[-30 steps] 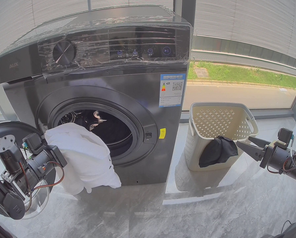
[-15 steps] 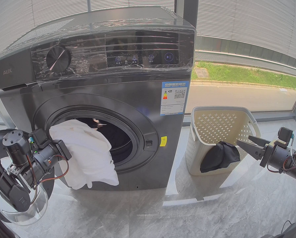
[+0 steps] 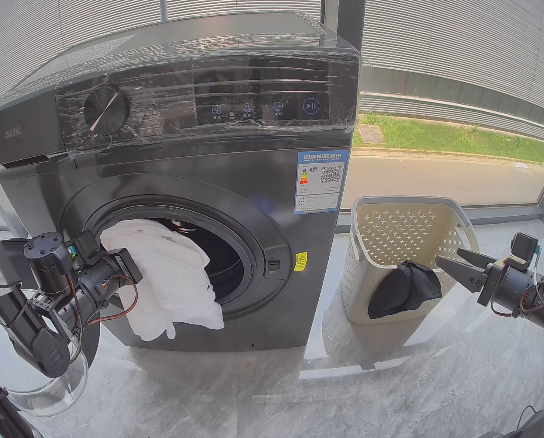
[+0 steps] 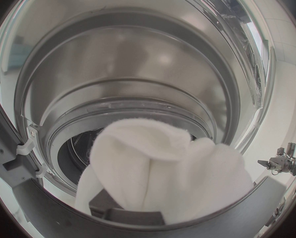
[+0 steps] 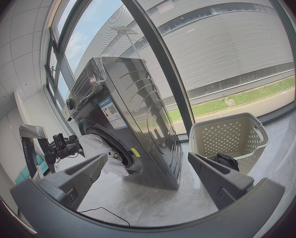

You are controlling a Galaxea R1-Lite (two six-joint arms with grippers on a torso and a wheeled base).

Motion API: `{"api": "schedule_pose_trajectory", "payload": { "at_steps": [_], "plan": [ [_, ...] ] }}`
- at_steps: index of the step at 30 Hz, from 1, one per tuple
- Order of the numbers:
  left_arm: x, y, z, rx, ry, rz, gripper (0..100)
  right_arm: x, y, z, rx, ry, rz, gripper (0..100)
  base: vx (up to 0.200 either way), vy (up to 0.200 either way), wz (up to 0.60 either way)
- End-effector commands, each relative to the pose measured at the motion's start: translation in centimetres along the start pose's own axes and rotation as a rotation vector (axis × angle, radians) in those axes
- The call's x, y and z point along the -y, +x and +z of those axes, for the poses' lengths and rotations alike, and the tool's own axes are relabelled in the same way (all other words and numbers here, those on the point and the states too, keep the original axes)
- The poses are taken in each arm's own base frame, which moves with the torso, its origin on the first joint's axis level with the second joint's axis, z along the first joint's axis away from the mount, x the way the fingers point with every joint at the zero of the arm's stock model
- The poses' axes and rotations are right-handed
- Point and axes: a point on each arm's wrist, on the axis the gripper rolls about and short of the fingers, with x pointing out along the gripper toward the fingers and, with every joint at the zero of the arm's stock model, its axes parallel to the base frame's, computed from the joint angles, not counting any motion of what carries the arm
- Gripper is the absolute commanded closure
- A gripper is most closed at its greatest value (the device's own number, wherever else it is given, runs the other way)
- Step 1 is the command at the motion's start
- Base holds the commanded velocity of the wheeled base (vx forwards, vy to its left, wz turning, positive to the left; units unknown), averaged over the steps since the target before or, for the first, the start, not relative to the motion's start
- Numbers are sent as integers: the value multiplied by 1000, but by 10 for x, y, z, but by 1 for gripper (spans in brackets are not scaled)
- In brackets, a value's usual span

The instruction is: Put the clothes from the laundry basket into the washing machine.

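The grey washing machine [image 3: 223, 153] stands with its door open. A white garment [image 3: 162, 281] hangs in front of the drum opening [image 3: 229, 263], still outside. My left gripper [image 3: 135, 263] is shut on the garment at the opening's left side, and the cloth [image 4: 161, 169] covers its fingers in the left wrist view. A black garment [image 3: 404, 288] drapes over the front wall of the cream laundry basket [image 3: 405, 220]. My right gripper [image 3: 451, 269] is open just right of the basket, holding nothing; its fingers [image 5: 85, 172] spread wide.
The open round door [image 3: 41, 384] hangs at the machine's lower left, behind my left arm. Glass windows run behind the machine and the basket. Pale tiled floor [image 3: 345, 396] lies bare in front of both.
My left gripper has carried the white garment up and to the right, closer to the drum opening. The head camera shifted slightly. The right arm has stayed put.
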Motion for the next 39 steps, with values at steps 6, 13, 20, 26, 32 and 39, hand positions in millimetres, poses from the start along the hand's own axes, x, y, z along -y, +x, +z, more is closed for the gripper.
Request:
{"api": "schedule_pose_trajectory", "payload": {
  "at_steps": [6,13,20,26,32,39],
  "plan": [
    [-1,3,-2,-7,1,3,100,1,3,0,-5,2,-1,0,-100,0,0],
    [-2,2,-4,-14,5,7,100,2,3,0,-6,3,-1,0,0,0,0],
    [3,-1,-11,-47,2,-5,100,2,3,-1,-7,3,-2,0,0,0,0],
    [5,44,17,120,25,-31,100,2,2,-2,-11,4,-3,0,0,0,0],
    [-10,73,12,149,15,11,100,3,4,-1,-12,6,-5,0,0,0,0],
    [-25,101,-4,138,12,29,100,5,8,-4,-27,14,-11,0,0,0,0]
  ]
}}
